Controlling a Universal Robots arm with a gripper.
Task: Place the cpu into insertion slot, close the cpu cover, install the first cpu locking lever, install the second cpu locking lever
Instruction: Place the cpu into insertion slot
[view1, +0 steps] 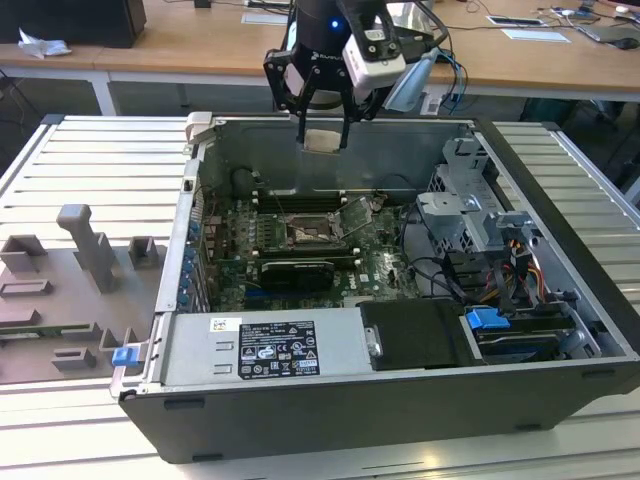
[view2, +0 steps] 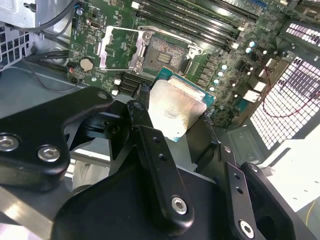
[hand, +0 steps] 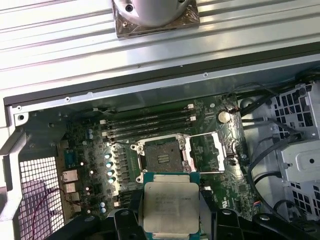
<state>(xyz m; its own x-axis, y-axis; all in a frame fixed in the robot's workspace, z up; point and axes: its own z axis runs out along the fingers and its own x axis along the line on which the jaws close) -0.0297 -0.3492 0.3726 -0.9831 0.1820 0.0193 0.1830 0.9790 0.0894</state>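
Slats of ribbed grey metal make up the table (view1: 60, 160) I am working over, and the open computer case (view1: 330, 425) lies on its side across the middle of it. On the exterior view's left, a grey fixture plate (view1: 40, 300) carries several upright blocks. A small blue piece (view1: 124, 355) sits at its near corner, just beside the case. Wooden desks (view1: 200, 55) run along the top of the frame with a few papers on them (a workshop or office, as far as I can see).

My gripper (view1: 322, 138) hangs in the upper middle of the frame, over the far side of the case. Its two black fingers are set wide on the cpu (view1: 322, 142), pinching it by opposite edges. In both wrist views I see the chip's pale metal top facing the camera, with a green rim around it.

The insertion slot (view1: 312, 232) sits near the middle of the frame on the green board (view1: 385, 270), its dark centre uncovered, well apart from the chip. The cpu cover (view1: 356, 213) is swung open, tilted up just beside the slot on the exterior view's right. Low in the frame, a silver power supply (view1: 330, 350) with a label lines the case's near wall.
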